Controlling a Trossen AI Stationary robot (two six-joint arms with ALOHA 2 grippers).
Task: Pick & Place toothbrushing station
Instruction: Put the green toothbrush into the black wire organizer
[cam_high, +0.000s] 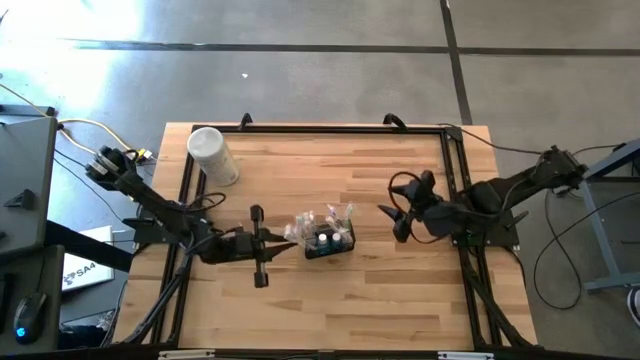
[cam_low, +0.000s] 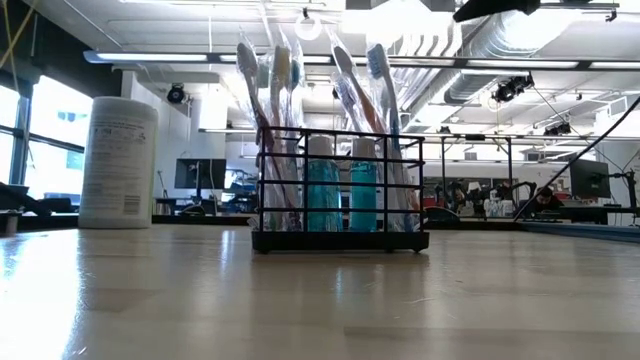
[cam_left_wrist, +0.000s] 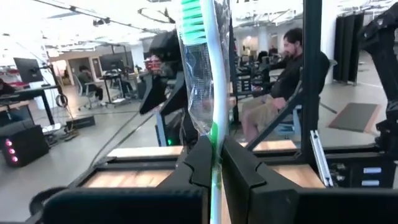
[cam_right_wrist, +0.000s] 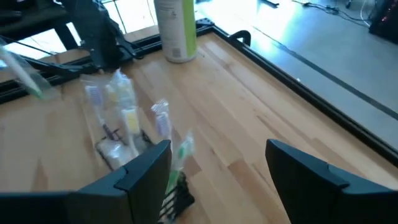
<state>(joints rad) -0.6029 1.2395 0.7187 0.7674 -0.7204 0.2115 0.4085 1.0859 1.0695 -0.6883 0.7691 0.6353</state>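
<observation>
The station (cam_high: 328, 241), a black wire holder, is standing upright on the surface (cam_high: 330, 180) near its middle, between the two arms, and it is already looking well stocked: several wrapped toothbrushes (cam_low: 285, 70) are rising from its compartments and two teal tubes (cam_low: 322, 195) are sitting among them. The left claw (cam_left_wrist: 214, 165) is pinching shut on one more wrapped toothbrush (cam_left_wrist: 202, 81), green-bristled and standing upright between its fingers; from above this claw is sitting just left of the station, so this brush is not yet in a compartment. The right claw (cam_right_wrist: 217, 171) is waiting to the right of the station with its fingers spread wide and nothing between them. A white canister (cam_high: 213, 155) is standing at the far left, well apart from the work. Judging by this, most of the loading is looking done; what is remaining is at least setting the held brush into the holder. No other loose brushes are showing on the surface.
</observation>
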